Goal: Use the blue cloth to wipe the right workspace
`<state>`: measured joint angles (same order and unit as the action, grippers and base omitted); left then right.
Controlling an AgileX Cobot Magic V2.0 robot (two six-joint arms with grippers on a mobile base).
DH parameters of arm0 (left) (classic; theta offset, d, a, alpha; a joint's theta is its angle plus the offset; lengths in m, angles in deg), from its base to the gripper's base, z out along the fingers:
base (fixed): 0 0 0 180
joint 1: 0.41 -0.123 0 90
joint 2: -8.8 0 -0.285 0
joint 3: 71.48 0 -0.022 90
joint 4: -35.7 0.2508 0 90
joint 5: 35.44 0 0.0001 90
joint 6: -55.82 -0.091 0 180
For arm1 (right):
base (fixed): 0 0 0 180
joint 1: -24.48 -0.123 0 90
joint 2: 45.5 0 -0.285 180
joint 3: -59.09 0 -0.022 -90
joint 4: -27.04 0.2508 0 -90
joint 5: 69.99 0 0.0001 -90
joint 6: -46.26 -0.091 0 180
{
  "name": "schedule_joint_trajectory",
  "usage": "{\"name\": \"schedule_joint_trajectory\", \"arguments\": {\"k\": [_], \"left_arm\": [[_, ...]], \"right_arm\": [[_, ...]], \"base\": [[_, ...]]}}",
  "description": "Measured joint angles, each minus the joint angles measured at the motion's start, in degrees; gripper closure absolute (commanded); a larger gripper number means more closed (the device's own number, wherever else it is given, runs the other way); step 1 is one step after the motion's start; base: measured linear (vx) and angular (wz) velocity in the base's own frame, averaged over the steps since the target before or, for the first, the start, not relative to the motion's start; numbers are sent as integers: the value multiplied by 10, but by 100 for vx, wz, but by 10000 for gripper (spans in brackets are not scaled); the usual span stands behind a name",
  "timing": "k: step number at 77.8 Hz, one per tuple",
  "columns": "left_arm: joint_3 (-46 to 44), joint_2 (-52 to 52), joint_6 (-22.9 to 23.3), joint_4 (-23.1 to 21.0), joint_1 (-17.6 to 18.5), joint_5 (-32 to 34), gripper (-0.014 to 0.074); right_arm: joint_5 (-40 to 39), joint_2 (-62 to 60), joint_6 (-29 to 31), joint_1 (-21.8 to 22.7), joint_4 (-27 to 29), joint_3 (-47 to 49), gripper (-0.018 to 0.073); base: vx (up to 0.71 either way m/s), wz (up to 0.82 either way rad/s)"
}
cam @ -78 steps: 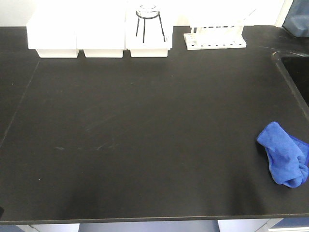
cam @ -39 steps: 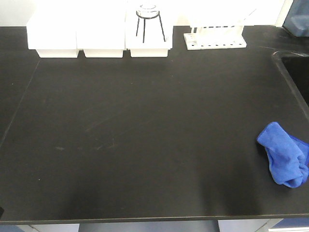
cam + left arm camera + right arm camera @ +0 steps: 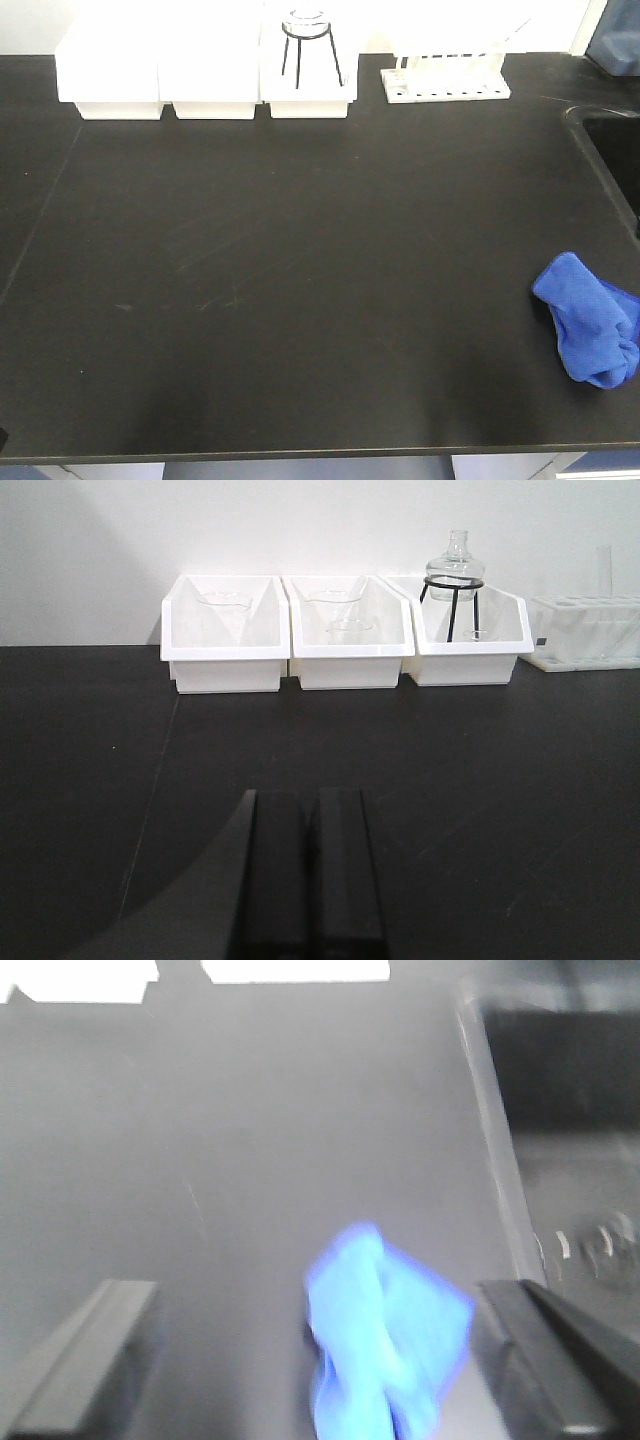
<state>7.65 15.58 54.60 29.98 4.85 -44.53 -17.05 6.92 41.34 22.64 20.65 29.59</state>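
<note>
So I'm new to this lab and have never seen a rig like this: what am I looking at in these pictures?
It is a robot with two arms, each carrying a small camera at its wrist. The wide picture looks down from in front at a black benchtop: white trays and a tube rack at the back, a sink at the right, a blue cloth lying loose near the right edge. The left wrist picture shows the left fingers closed together, empty, facing the trays. The blurred right wrist picture shows the right fingers spread open, the cloth in view between them; nothing is held.
</note>
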Motion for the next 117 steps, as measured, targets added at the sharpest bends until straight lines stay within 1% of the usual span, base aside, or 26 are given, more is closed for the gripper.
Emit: {"name": "schedule_joint_trajectory", "arguments": {"k": [5, 10, 29, 52, 75, 81, 85, 91, 94, 95, 97, 98, 99, 100, 101, 117], "left_arm": [[0, 0, 0, 0, 0, 0, 603], [0, 0, 0, 0, 0, 0, 603], [0, 0, 0, 0, 0, 0, 603], [0, 0, 0, 0, 0, 0, 603], [0, 0, 0, 0, 0, 0, 603], [0, 0, 0, 0, 0, 0, 603], [0, 0, 0, 0, 0, 0, 603], [0, 0, 0, 0, 0, 0, 603], [0, 0, 0, 0, 0, 0, 603], [0, 0, 0, 0, 0, 0, 603], [0, 0, 0, 0, 0, 0, 603], [0, 0, 0, 0, 0, 0, 603], [0, 0, 0, 0, 0, 0, 603], [0, 0, 0, 0, 0, 0, 603], [0, 0, 0, 0, 0, 0, 603], [0, 0, 0, 0, 0, 0, 603]], "right_arm": [[16, 21, -15, 0, -29, 0, -124], [22, 51, -22, 0, -43, 1, -104], [15, 190, -24, 0, -42, 2, -21], [-14, 346, -25, 0, -39, 3, -15], [-38, 463, -25, 1, -49, 5, -15], [-46, 487, -25, 1, -50, 5, 7], [-51, 499, -25, 1, -50, 5, 57], [-57, 509, -25, 1, -51, 5, 215], [-58, 510, -26, 1, -53, 5, 333], [-58, 510, -26, 1, -53, 5, 354], [-59, 510, -26, 1, -53, 5, 438], [-60, 510, -26, 1, -53, 5, 459], [-59, 510, -26, 1, -53, 5, 521], [-60, 509, -26, 1, -53, 5, 560], [-60, 508, -26, 1, -53, 5, 578], [-60, 453, -26, 1, -52, 5, 568]], "base": [[0, 0], [0, 0], [0, 0], [0, 0], [0, 0], [0, 0], [0, 0], [0, 0], [0, 0], [0, 0], [0, 0], [0, 0], [0, 0], [0, 0], [0, 0], [0, 0]]}}
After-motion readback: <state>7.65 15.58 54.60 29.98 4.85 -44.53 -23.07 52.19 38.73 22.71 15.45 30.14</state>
